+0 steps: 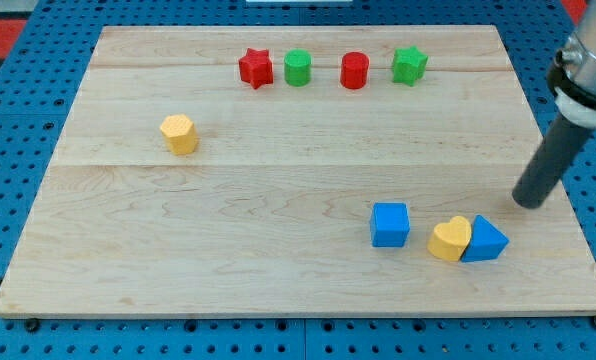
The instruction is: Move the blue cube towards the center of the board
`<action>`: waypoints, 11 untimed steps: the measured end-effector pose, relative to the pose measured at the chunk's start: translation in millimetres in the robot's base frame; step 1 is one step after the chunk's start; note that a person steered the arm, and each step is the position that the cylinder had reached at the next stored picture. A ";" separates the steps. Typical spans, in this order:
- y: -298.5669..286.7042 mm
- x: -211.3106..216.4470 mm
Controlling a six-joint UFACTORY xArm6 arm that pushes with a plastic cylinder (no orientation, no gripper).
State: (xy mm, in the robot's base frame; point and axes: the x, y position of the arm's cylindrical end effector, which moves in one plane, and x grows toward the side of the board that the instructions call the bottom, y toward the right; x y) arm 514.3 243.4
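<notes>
The blue cube (pixel 390 224) lies on the wooden board (pixel 278 200) at the lower right of the middle. My tip (pixel 527 203) rests on the board near the view's right edge, well to the right of the cube and a little above it. Between them lie a yellow heart-shaped block (pixel 449 239) and a blue wedge-like block (pixel 485 240), touching each other. The tip is above and to the right of the blue wedge, apart from it.
Along the view's top stand a red star (pixel 256 68), a green cylinder (pixel 297 68), a red cylinder (pixel 354 71) and a green star (pixel 409 65). A yellow hexagonal block (pixel 179 133) lies at the left.
</notes>
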 end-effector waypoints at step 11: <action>-111.9 -91.0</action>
